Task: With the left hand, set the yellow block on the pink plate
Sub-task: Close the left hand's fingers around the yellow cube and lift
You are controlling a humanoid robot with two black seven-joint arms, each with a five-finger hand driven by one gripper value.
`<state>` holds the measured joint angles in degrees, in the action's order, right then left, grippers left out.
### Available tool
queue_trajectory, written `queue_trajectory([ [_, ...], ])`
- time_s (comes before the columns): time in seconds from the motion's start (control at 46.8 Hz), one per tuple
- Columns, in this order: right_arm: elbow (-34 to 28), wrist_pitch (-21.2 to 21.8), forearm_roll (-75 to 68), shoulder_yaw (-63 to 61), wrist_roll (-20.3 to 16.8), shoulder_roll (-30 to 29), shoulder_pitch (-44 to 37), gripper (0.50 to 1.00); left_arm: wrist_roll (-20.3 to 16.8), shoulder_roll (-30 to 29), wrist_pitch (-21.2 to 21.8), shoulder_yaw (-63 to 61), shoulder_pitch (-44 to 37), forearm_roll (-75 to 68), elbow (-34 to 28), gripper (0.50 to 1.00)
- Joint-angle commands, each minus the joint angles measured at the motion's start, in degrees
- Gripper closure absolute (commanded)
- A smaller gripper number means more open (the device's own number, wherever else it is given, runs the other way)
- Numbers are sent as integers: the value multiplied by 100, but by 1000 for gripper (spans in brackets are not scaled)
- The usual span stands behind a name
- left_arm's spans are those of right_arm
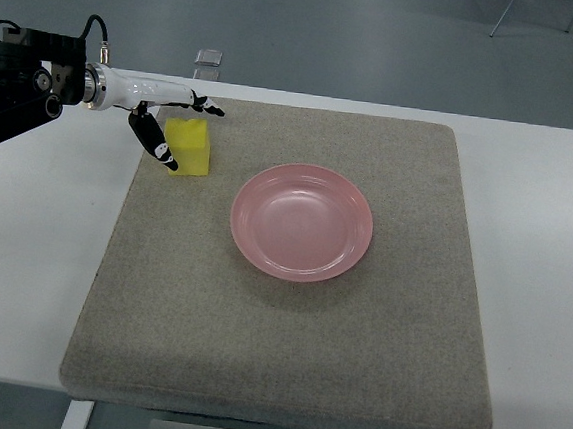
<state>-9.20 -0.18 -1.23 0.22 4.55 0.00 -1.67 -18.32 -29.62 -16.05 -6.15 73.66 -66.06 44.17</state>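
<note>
Left arm: it reached in from the picture's left edge, dark joint housings first, then a white forearm running out over the table's far left.
Left hand (170,122): there it was at the yellow block, fingers spread wide around it, one black-tipped finger (159,147) down the block's left face, others over its top far edge. Not yet closed on the block, as far as the view showed.
Yellow block (192,147): sat at the far-left part of the mat, upright, its base seemingly on the cloth; whether it had lifted clear could not be told.
Pink plate (302,222): lay near the middle of the mat, right of the block and a little nearer the camera, apart from it, nothing on it.
Grey mat (285,345): a big square pad covering most of the white table (22,252).
Right arm: nowhere in the picture.
Floor beyond: grey, with a small clear object (209,57) lying just past the table's far edge.
</note>
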Motion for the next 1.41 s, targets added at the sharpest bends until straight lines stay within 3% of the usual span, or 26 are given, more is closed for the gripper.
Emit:
queue_trajectory([
  [0.0,-3,0,0,-5,2,0,0,576,-14,0,6,-9,-1,-47,4,519],
  [0.149,-3,0,0,4,2,0,0,576,-14,9,6,-26,-62,-109,4,549],
  [0.235,-3,0,0,4,2,0,0,576,-14,44,6,-53,-88,-117,-5,613],
  [0.406,-3,0,0,-5,-6,0,0,576,-14,44,14,-70,-88,-126,-31,681],
  [0.555,-3,0,0,4,2,0,0,576,-14,44,32,-62,-88,-188,-40,774],
  [0.662,6,0,0,-5,2,0,0,576,-14,44,32,-62,-88,-188,-58,857],
  [0.726,-3,0,0,4,2,0,0,576,-14,44,32,-44,-88,-179,-67,992],
  [0.747,6,0,0,-5,2,0,0,576,-14,44,32,-44,-80,-179,-75,1000],
  [1.11,6,0,0,4,2,0,0,576,-66,44,32,9,-27,-100,-198,1000],
  [1.388,-3,0,0,-5,2,0,0,576,-251,377,32,9,17,-73,-805,1000],
])
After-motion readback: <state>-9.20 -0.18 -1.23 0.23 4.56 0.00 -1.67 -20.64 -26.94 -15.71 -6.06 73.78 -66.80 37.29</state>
